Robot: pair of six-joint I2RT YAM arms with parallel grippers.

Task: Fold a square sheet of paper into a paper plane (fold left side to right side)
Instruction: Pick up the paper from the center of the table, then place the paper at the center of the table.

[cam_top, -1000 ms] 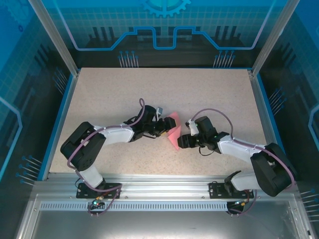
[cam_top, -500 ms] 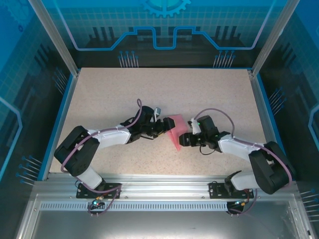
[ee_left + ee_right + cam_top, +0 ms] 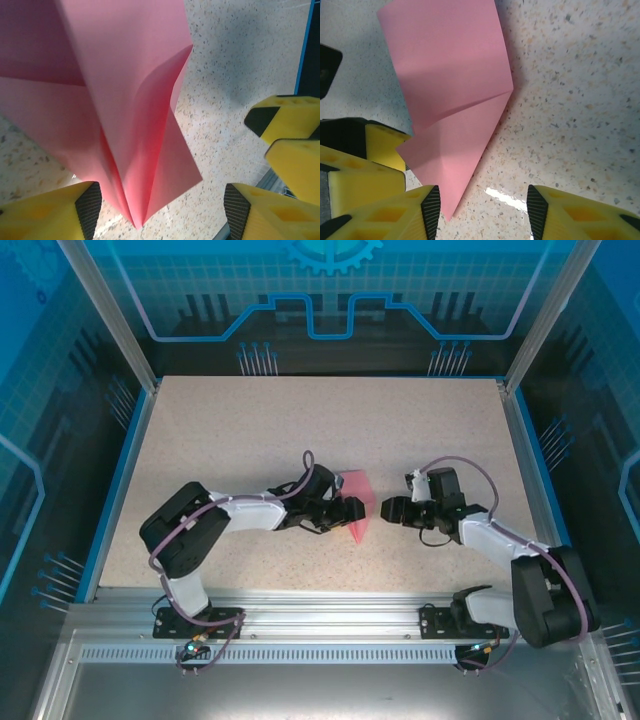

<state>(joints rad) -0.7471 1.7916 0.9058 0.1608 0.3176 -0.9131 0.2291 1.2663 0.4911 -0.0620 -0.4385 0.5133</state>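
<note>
We find the paper (image 3: 357, 502) mid-fold, left gripper (image 3: 161, 200) spread astride its tip, right gripper (image 3: 484, 205) spread alongside; next, we judge, pressing the crease flat.

This looks like a robot lab, with a small test booth built for robots. The left arm (image 3: 175, 535) and the right arm (image 3: 540, 580) are both bolted to a metal rail (image 3: 330, 615) at 6 o'clock. They reach over a speckled table (image 3: 300, 420) with a blue edge (image 3: 120, 490). Shiny metal posts (image 3: 100, 310) stand at 10 and 2 o'clock. Blue walls (image 3: 40, 390) go round the table, with bright lines on them like a computer board and a gear picture (image 3: 333, 252) at 12 o'clock. Purple cables (image 3: 455, 462) run along the arms.
</note>
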